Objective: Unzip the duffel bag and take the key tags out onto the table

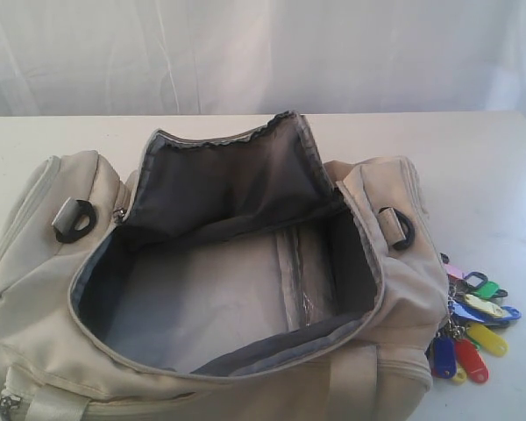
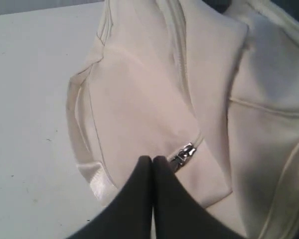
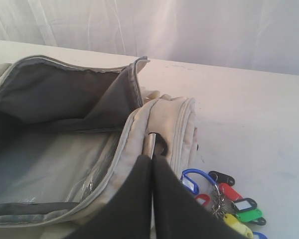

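The beige duffel bag [image 1: 35, 298] lies unzipped on the white table [image 1: 491, 175], its dark grey lining showing and its inside looking bare. The key tags [image 1: 473, 320] lie in a bunch on the table against the bag's right end. Neither gripper shows in the exterior view. In the left wrist view my left gripper [image 2: 152, 159] is shut on a bit of the duffel bag [image 2: 139, 99] beside a metal zipper pull [image 2: 184, 153]. My right gripper [image 3: 152, 157] is shut and empty above the duffel bag [image 3: 159, 114], with the key tags [image 3: 229, 199] just beside it.
A white curtain [image 1: 263, 53] hangs behind the table's far edge. Black-and-metal strap rings [image 1: 74, 219] [image 1: 399, 226] sit on both ends of the bag. A webbing handle [image 2: 89, 174] lies along the bag's side by the left gripper.
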`<state>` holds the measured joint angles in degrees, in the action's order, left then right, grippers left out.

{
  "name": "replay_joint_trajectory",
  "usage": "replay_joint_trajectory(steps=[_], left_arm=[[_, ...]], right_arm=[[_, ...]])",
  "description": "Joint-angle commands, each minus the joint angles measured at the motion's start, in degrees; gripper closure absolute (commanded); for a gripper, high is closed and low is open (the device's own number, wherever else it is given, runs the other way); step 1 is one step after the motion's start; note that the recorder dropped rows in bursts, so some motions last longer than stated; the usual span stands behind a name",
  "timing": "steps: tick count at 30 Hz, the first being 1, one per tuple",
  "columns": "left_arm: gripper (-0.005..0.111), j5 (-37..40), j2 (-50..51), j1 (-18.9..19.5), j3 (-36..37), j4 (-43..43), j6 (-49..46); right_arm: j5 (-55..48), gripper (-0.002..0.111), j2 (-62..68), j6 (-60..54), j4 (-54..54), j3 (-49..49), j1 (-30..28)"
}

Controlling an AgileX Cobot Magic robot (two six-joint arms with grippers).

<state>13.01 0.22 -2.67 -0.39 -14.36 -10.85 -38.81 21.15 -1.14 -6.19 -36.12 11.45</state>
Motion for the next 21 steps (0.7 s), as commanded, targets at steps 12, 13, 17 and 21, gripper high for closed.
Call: replay_joint_trajectory(steps=[12, 13, 17, 21], left_arm=[[0.107, -1.41, -0.22, 0.44, 0.39, 11.86, 0.46], [0.107, -1.41, -0.22, 0.74, 0.39, 11.86, 0.46], [0.107, -1.41, -0.22, 2.67, 0.39, 11.86, 0.46], [0.107, -1.41, -0.22, 2.69, 0.39, 11.86, 0.46]], right_arm=[[0.67, 0.108, -0.38, 0.15, -0.03, 0.23, -0.17], [0.67, 0.108, -0.38, 0.15, -0.03, 0.23, -0.17], [0.67, 0.108, -0.38, 0.15, -0.03, 0.23, -0.17], [0.67, 0.108, -0.38, 0.15, -0.03, 0.23, -0.17]])
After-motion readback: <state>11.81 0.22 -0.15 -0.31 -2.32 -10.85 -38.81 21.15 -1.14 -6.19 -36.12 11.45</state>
